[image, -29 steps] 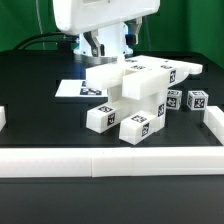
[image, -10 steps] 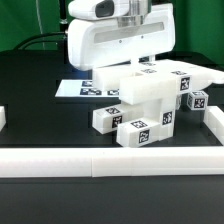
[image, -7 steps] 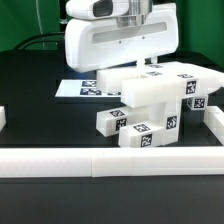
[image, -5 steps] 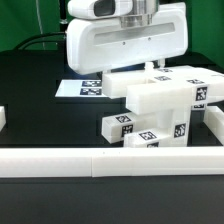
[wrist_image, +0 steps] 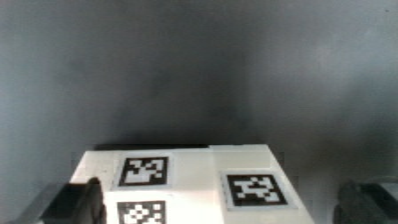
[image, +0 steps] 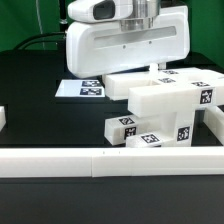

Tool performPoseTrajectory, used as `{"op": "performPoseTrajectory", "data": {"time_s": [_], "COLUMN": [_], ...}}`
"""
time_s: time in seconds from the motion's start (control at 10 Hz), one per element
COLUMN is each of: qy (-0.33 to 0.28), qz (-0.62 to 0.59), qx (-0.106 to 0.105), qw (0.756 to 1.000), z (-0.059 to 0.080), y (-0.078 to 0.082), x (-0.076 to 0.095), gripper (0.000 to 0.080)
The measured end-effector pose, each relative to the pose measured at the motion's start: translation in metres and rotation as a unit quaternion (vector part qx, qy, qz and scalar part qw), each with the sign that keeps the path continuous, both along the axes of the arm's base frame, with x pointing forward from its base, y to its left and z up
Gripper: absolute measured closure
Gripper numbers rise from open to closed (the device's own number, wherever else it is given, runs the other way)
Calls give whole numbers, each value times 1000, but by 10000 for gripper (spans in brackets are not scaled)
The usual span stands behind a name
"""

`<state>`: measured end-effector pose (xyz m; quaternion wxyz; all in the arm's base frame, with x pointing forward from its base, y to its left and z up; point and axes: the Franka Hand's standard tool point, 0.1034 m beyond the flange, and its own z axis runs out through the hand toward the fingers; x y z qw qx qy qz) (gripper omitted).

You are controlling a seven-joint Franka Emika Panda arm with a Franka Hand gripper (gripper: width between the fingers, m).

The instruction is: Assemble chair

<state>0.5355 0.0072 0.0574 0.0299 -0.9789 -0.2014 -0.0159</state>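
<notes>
Chair (image: 165,100) sat partly built on the bench (image: 45,130): main block was joined, low tagged pieces (image: 124,128) looked attached, my jaws stood wide open over it.

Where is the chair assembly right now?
Exterior view's right half: the chair is just behind the white border wall, with the marker board behind it, leftward.

Wrist view: both fingers (wrist_image: 71,205) are dark blurs cropped at the frame's edge, and the chair (wrist_image: 187,180) is cropped too. Exterior view: chair (image: 165,100) runs off the right edge and covers part of the marker board (image: 85,88); fingers out of sight.
</notes>
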Motion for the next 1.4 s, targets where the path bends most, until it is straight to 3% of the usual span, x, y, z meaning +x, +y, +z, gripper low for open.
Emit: {"op": "performPoseTrajectory", "data": {"time_s": [0.4, 0.6, 0.9, 1.1, 1.3, 1.4], "qy": [4, 9, 20, 33, 29, 29], "qz": [-73, -84, -83, -101, -115, -113], "qx": [2, 3, 4, 8, 11, 11], "qw": [997, 996, 996, 994, 993, 993], "z": [-1, 0, 4, 5, 3, 3], "y": [28, 27, 19, 37, 64, 62], "x": [7, 6, -30, -53, -53, -54], "gripper": [151, 151, 151, 151, 151, 151]}}
